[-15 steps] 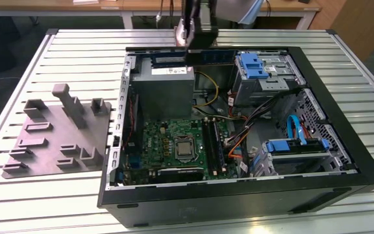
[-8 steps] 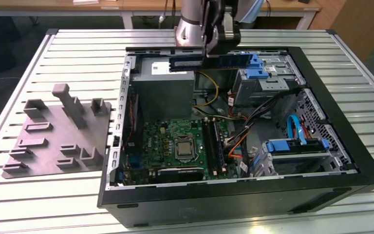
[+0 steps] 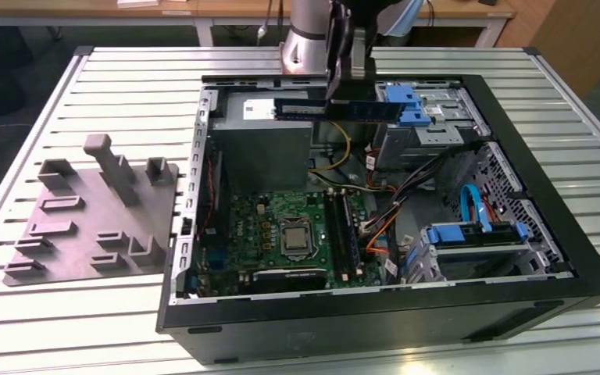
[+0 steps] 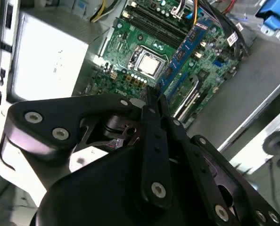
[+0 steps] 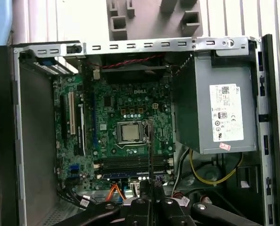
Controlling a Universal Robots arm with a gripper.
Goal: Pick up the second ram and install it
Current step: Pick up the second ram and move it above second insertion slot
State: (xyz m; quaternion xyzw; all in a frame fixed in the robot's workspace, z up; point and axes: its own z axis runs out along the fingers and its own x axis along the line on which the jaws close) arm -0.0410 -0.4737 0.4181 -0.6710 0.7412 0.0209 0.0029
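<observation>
My gripper (image 3: 347,98) hangs over the back half of the open computer case (image 3: 550,195), shut on the second ram (image 3: 333,109). The dark stick lies level, with its pale label toward the exterior view's left. In the second wrist view the ram (image 4: 187,47) juts out from the fingertips (image 4: 148,110) above the motherboard (image 4: 130,56). It shows edge-on as a thin line (image 5: 150,146) in the first wrist view, over the memory slots (image 5: 130,162). The slots (image 3: 342,226) lie well below the gripper, beside the processor socket (image 3: 297,238).
A grey slotted holder block (image 3: 91,219) lies on the slatted table at the exterior view's left. Inside the case are the power supply (image 5: 215,108), blue drive brackets (image 3: 477,234), and loose cables (image 3: 383,203) near the slots.
</observation>
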